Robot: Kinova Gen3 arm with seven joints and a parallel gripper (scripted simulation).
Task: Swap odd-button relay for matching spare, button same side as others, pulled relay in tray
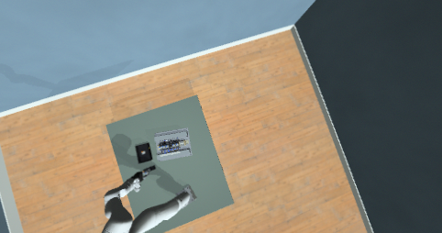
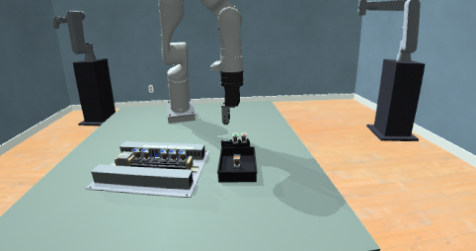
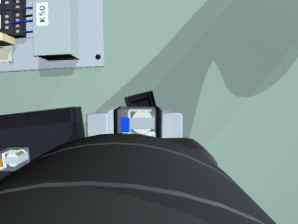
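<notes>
My gripper (image 1: 153, 168) (image 2: 225, 123) (image 3: 138, 119) is shut on a relay (image 3: 145, 121) with a blue test button, on its left side in the wrist view. It hangs in the air behind the black tray (image 2: 237, 176) (image 3: 42, 121). A relay (image 2: 236, 161) (image 3: 16, 157) with an orange button lies in the tray. Several blue-button relays (image 2: 145, 154) stand in the socket row on the panel, with a gap near the row's middle. At the tray's back stand a green-button relay (image 2: 235, 137) and an orange-button relay (image 2: 243, 137). The held relay's blades are hidden.
The grey panel (image 1: 173, 157) (image 2: 195, 184) (image 3: 91, 44) lies beside the tray. Grey ducts (image 2: 140, 177) run in front of and behind the row. A black holder (image 3: 141, 99) shows partly beyond the held relay in the wrist view. Two other arms stand on pedestals at the back.
</notes>
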